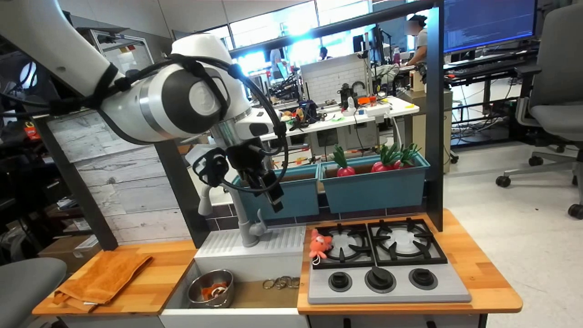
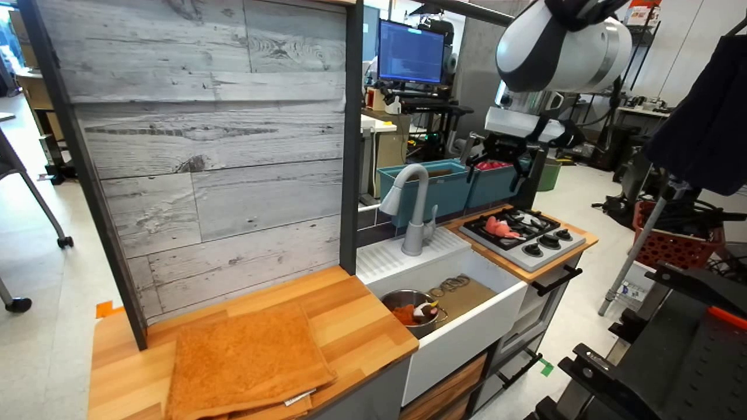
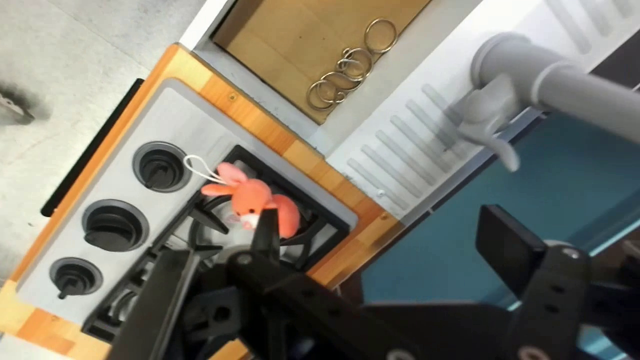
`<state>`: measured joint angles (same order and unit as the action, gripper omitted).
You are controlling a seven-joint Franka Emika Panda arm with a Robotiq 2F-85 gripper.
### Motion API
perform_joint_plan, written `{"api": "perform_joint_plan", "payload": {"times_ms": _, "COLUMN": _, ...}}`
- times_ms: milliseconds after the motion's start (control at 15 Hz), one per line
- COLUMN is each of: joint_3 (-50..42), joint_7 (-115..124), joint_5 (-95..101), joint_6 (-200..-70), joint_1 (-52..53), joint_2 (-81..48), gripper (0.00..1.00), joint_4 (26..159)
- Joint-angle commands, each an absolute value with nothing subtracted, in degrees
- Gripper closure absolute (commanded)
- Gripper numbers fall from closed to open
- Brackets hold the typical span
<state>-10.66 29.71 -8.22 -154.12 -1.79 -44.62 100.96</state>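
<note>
one blue planter (image 1: 374, 192) (near the gripper (image 3: 377, 212)) holds several red radishes (image 1: 380, 167).

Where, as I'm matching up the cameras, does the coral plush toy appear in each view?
In an exterior view: plush toy, low, just right of centre.
In an exterior view: plush toy, right of centre, slightly below middle.
Wrist view: plush toy, left of centre, slightly below middle.
Shared landmark: grey faucet, in all three.
</note>
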Motion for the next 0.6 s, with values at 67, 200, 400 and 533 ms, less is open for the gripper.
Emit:
{"api": "perform_joint_plan", "payload": {"times_ms": 67, "joint_3": -4.19, "joint_7": 19.78, "joint_5": -8.78, "joint_6": -153.77, "joint_1": -1.37, "joint_2": -44.07, "gripper": 0.0, "joint_4": 101.17}}
{"api": "perform_joint_plan", "payload": {"times_ms": 200, "joint_3": -0.69, "joint_7": 15.98, "joint_5": -9.05, "joint_6": -153.49, "joint_1": -1.17, "joint_2": -45.61, "gripper": 0.0, "joint_4": 99.92}}
{"api": "perform_joint_plan", "payload": {"times_ms": 400, "joint_3": 5.99, "joint_7": 9.55, "joint_5": -10.96, "joint_6": -151.1, "joint_1": -2.61, "joint_2": -47.1, "gripper": 0.0, "joint_4": 98.04}}
{"api": "perform_joint_plan", "payload": {"times_ms": 533, "joint_3": 3.38, "joint_7": 12.38, "joint_5": -10.65, "joint_6": -153.27, "joint_1": -0.25, "joint_2": -46.42, "gripper": 0.0, "joint_4": 99.95}}
